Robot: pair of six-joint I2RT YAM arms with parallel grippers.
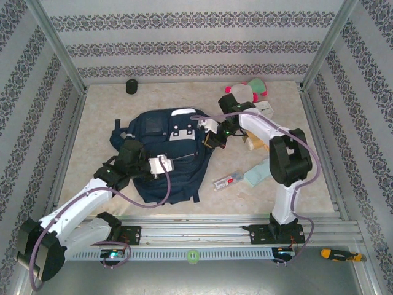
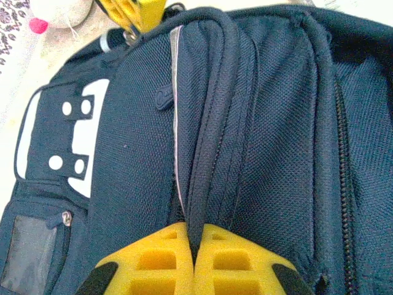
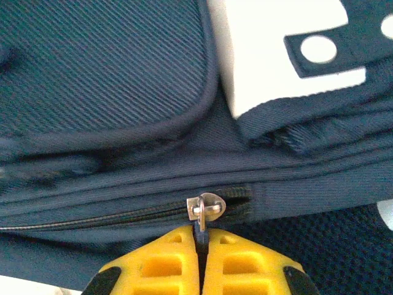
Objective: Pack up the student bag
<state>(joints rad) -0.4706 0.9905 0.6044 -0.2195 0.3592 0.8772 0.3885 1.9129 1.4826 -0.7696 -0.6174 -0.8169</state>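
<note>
Navy student bag, mottled beige tabletop
White buckle patches and a silver zipper pull break the dark blue; the left end effector and right end effector show yellow fingers; the plush toy is pink, green and white; the pale grey walls carry ornamental bands.

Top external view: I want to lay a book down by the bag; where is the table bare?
Bare: the strip between the student bag and the left rail, and the far edge between the black cylinder and the plush toy. Crowded: right of the bag, around the right arm.
</note>
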